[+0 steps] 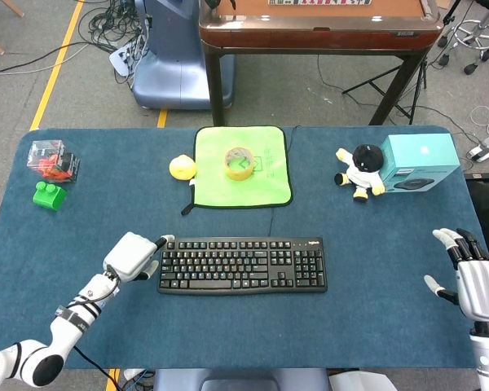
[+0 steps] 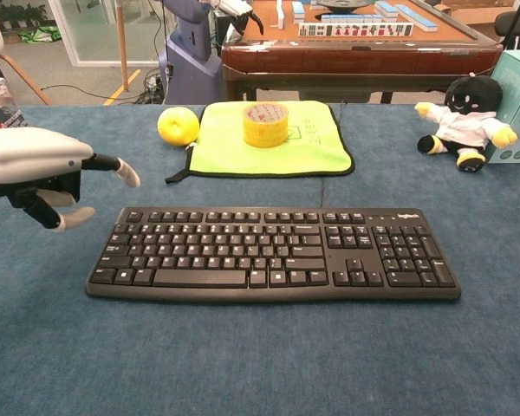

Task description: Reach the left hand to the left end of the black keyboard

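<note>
The black keyboard (image 1: 241,265) (image 2: 273,253) lies across the near middle of the blue table. My left hand (image 1: 132,256) (image 2: 35,165) hovers just beyond the keyboard's left end, above its far left corner. One finger (image 2: 121,168) points out toward the keyboard, its tip raised off the keys and touching nothing; the thumb hangs lower and the hand holds nothing. In the head view my right hand (image 1: 473,281) hovers at the table's right edge with spread fingers, far from the keyboard.
Behind the keyboard lies a green cloth (image 1: 265,183) with a yellow tape roll (image 1: 240,163) on it, a yellow fruit (image 1: 182,168) beside it. The keyboard's cable (image 1: 270,218) runs back under the cloth. A plush toy (image 1: 360,171), teal box (image 1: 418,161), green brick (image 1: 50,195) and clear box (image 1: 53,159) stand further back.
</note>
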{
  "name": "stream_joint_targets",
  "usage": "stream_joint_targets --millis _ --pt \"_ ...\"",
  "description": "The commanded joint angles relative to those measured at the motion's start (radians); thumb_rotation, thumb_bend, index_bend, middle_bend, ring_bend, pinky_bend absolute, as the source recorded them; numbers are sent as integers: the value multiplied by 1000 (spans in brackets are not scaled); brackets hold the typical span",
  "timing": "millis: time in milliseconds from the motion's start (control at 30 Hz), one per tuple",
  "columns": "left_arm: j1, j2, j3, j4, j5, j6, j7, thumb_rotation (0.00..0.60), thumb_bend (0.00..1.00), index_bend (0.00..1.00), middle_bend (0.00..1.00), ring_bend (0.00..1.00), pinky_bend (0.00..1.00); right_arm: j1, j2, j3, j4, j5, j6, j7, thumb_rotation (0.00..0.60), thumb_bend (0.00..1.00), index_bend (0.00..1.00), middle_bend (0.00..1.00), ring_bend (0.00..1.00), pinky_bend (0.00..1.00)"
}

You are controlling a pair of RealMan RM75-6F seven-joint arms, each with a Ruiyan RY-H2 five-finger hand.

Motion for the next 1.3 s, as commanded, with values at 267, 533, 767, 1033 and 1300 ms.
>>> stream_joint_targets --millis 267,533,767,1033,1300 --pt "218 86 81 -79 235 318 -112 600 412 193 425 441 839 -2 -4 6 0 9 4 -7 600 96 234 241 150 484" --pt "413 88 140 -52 326 576 -17 600 391 290 366 385 730 -2 -12 7 1 9 7 -27 600 96 234 241 150 484" --pt "517 90 159 -6 293 631 -80 600 378 320 366 386 706 4 -20 10 2 23 -7 -47 600 97 233 241 150 484" --pt "522 90 134 27 275 573 -87 600 378 329 366 386 706 8 -21 10 3 30 -19 -53 600 97 234 242 150 484" --pt "526 86 117 25 274 536 -96 600 378 330 366 385 706 12 -18 11 7 51 -41 -48 600 96 234 242 151 484"
